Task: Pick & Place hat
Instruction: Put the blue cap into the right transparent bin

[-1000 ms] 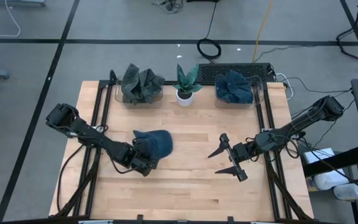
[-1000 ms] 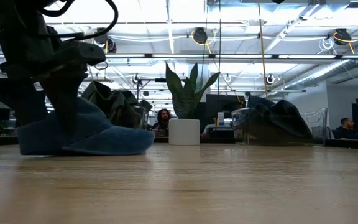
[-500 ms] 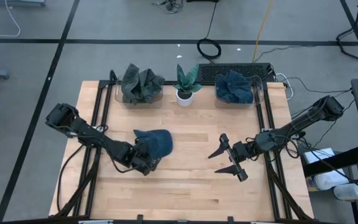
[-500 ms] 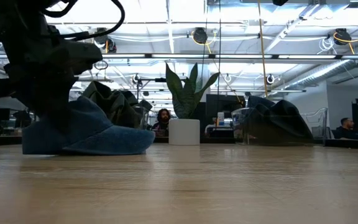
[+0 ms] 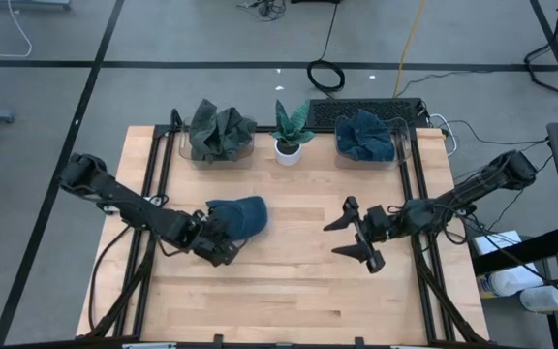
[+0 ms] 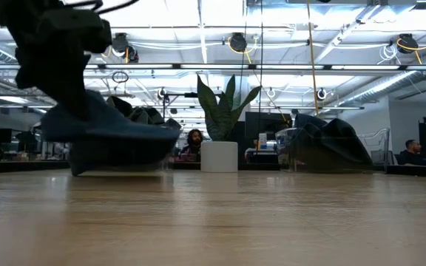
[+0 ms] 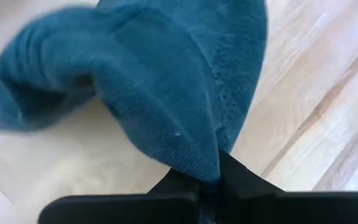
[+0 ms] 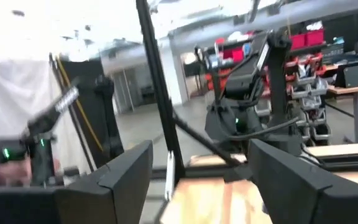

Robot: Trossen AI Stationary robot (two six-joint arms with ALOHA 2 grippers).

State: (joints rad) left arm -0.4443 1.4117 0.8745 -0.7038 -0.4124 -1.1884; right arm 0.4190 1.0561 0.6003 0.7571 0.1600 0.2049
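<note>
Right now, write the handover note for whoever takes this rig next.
Left gripper: shut on the blue hat, pinching its edge; in the low view the hat hangs just off the wooden table.
Right gripper: open, empty, waiting at mid-table on the right.
Two clear bins at the back: the left bin holds dark green hats, the right bin blue ones.
Done: hat picked.
Left: carry it to a bin, probably the blue one, and release.
</note>
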